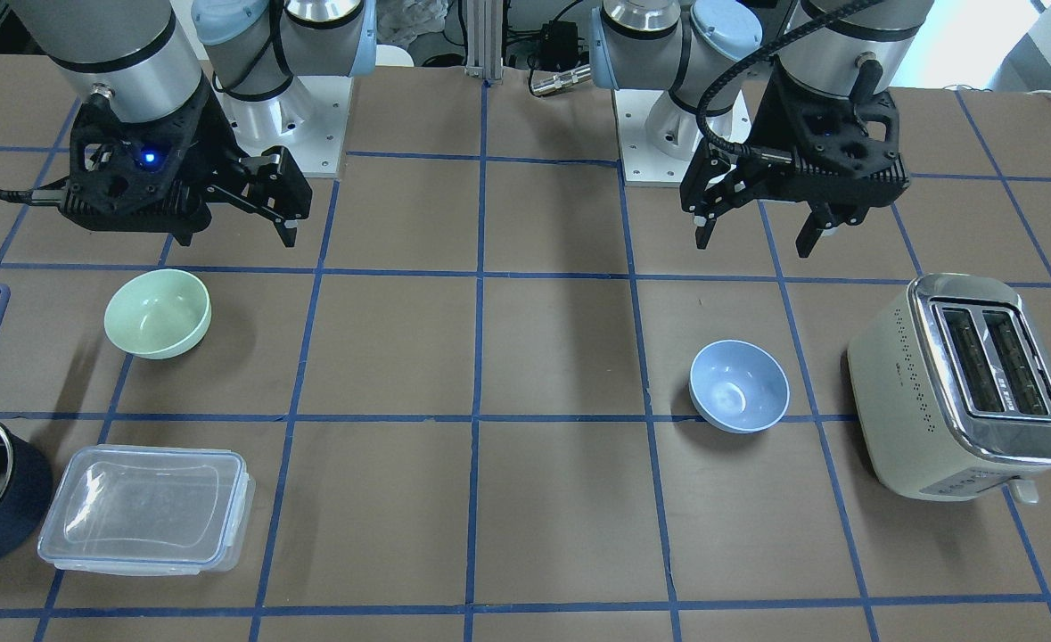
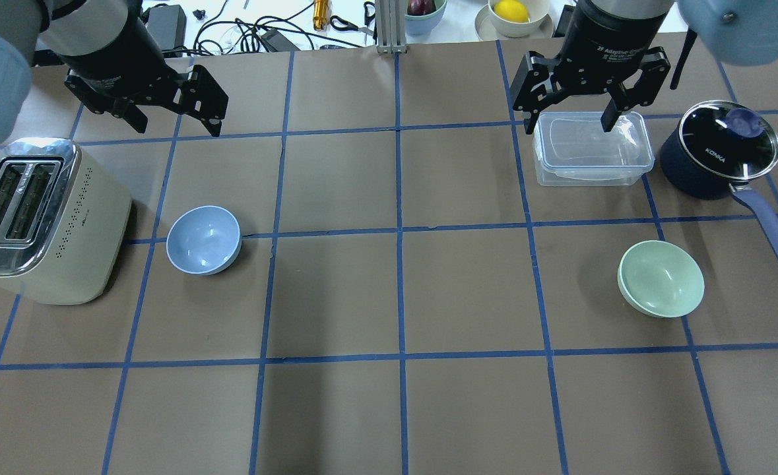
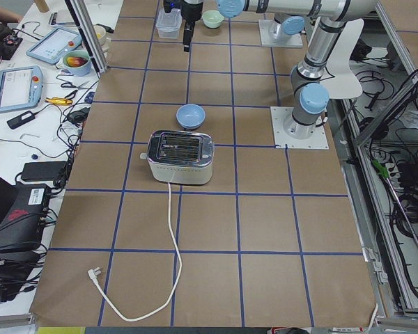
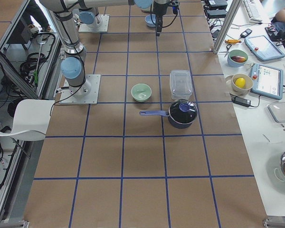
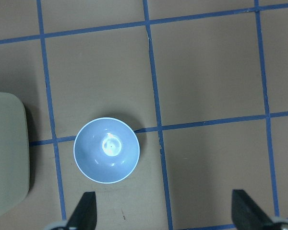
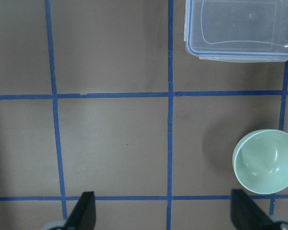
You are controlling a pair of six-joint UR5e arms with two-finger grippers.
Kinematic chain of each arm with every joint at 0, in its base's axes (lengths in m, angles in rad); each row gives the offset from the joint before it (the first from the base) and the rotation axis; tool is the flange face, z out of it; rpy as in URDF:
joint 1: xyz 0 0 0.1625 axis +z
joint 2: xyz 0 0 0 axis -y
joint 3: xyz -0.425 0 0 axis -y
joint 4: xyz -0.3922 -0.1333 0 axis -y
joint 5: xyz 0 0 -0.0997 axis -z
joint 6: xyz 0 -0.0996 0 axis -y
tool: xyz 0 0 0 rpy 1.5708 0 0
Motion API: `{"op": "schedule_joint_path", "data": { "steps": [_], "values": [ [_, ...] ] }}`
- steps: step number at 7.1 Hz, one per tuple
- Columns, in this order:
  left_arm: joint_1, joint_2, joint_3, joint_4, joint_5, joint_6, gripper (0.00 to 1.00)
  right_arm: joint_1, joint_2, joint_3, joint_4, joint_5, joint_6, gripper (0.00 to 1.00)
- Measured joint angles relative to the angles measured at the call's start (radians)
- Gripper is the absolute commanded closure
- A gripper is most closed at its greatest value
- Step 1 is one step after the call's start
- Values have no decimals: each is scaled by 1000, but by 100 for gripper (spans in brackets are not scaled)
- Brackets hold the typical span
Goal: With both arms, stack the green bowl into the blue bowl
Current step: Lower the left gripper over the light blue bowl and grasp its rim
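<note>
A cream, boxy two-slot toaster with a chrome top (image 2: 39,218) stands in the left half of the brown tabletop gridded with blue tape (image 2: 395,297), well in from the left edge. Its white cord (image 3: 168,243) trails off toward that edge.

Beside the toaster on its right, but not touching it, sits the small round pale sky-blue bowl (image 2: 204,239). It is upright and empty, roughly midway between the near and far edges. The left arm's black two-finger gripper (image 2: 176,126) hangs above the table, clear of this bowl. Its fingers are spread wide and have hold of nothing. In the left wrist view the blue bowl lies just ahead of the left fingertip, left of centre.

The middle of the tabletop separates the two bowls widely.

In the right half, the right arm's black two-finger gripper (image 2: 570,125) hovers in the air, also spread wide and empty-handed. A clear rectangular plastic container with a clip-on lid (image 2: 593,155) rests toward the far edge. Nearer the middle of the table's depth is the small round pale mint-green bowl (image 2: 660,278), upright, empty, and apart from both the container and the gripper. It shows low at the right side of the right wrist view.

Rightmost is a dark navy saucepan with a glass lid (image 2: 718,155), just beside the container, with its handle pointing toward the near edge.
</note>
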Motion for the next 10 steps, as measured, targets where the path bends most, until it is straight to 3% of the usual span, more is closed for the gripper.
{"op": "schedule_joint_path", "data": {
  "steps": [6,7,10],
  "values": [
    [14,3,-7,-108,4,-26,0,-3,4,-3,0,-2,1,0],
    [27,-31,-40,-55,8,-40,0,-5,5,-3,-2,-3,0,0],
    [51,-161,-241,294,19,-52,0,-5,4,-4,-2,-3,0,0]
  ]
}}
